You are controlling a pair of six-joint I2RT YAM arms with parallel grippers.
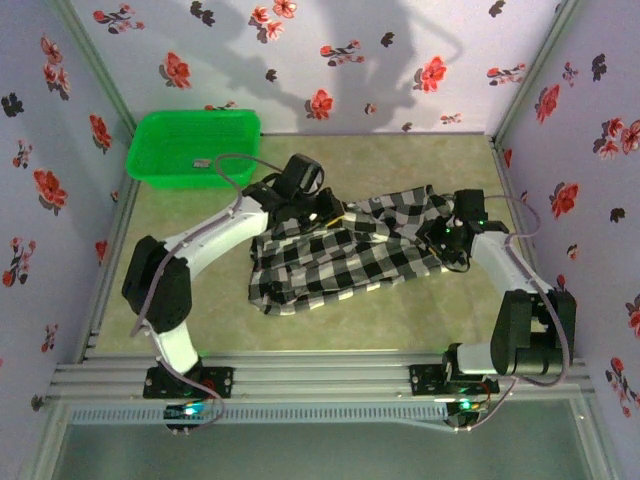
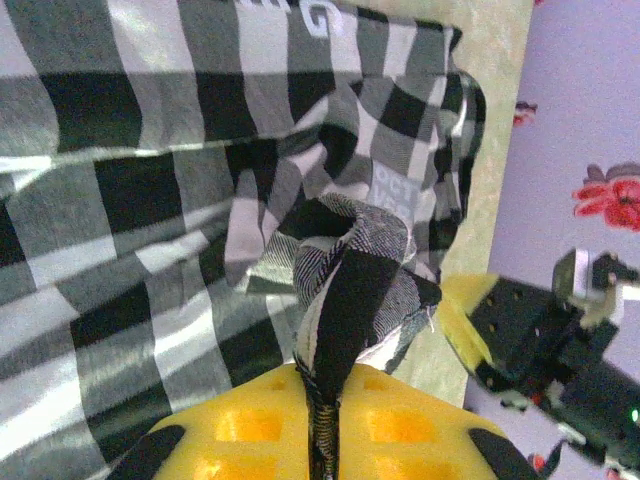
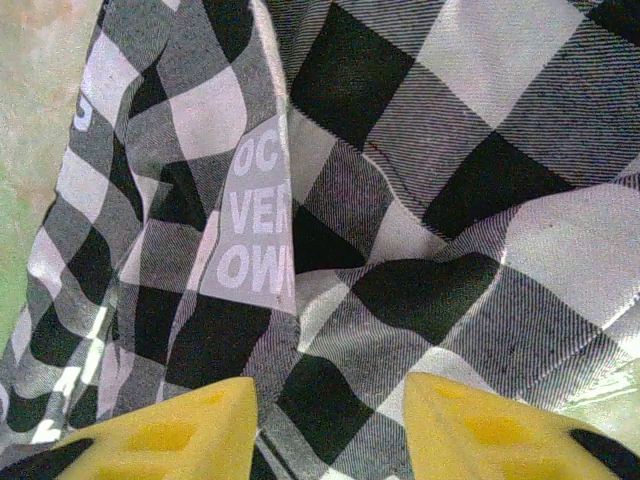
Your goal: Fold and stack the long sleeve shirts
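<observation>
Your black-and-white checked shirt (image 1: 340, 255) lies crumpled across the middle of the table (image 1: 330, 325), between the two arms and not folded flat. A green basket (image 1: 195, 145) sits at the far left corner, apart from the shirt.

Your left end effector (image 1: 303, 200) is above the middle of the far edge of the shirt. In the left wrist view, the left end effector (image 2: 325, 400) has its yellow fingers (image 2: 245, 425) pressed together on a bunched ridge of the cloth, which stands up out of the grip in a twisted fold.

Your right end effector (image 1: 443, 235) is down on the right end of the shirt. In the right wrist view, the right end effector (image 3: 330, 420) has its two yellow fingers (image 3: 170, 435) standing apart, with checked cloth spread across the gap between them. Just ahead of them runs a band with white lettering (image 3: 255, 225). You cannot tell from here whether the fingers touch the cloth.
</observation>
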